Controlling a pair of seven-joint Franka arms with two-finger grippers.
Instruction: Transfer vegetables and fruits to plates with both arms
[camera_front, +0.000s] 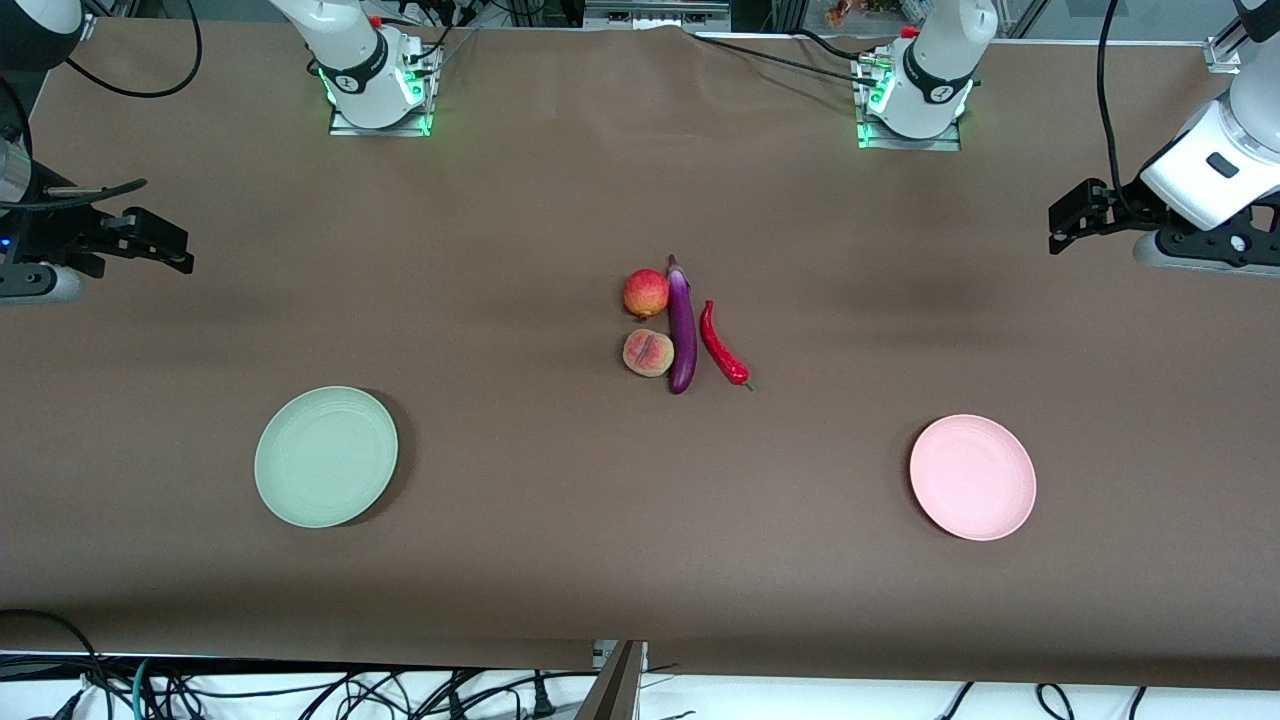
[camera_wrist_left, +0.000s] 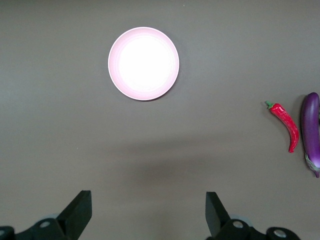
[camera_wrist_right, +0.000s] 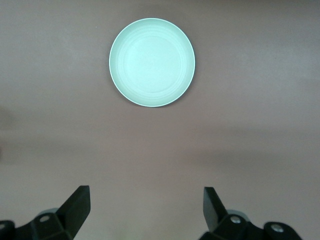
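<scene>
The purple eggplant (camera_front: 681, 330) lies at the table's middle. The red-yellow apple (camera_front: 645, 293) and the peach (camera_front: 648, 353) lie beside it toward the right arm's end. The red chili (camera_front: 722, 345) lies beside it toward the left arm's end. The green plate (camera_front: 326, 456) and the pink plate (camera_front: 972, 477) sit empty, nearer the front camera. My left gripper (camera_front: 1068, 215) hangs open and empty over the left arm's end. Its wrist view shows its open fingers (camera_wrist_left: 80, 212), the pink plate (camera_wrist_left: 143, 63), chili (camera_wrist_left: 286, 120) and eggplant (camera_wrist_left: 311, 131). My right gripper (camera_front: 160, 245) hangs open over the other end, and its wrist view shows the green plate (camera_wrist_right: 152, 62).
The two arm bases (camera_front: 378, 90) (camera_front: 915, 100) stand along the table edge farthest from the front camera. Loose cables (camera_front: 300, 690) lie off the table's front edge. The brown table cover (camera_front: 560, 520) is bare between the plates.
</scene>
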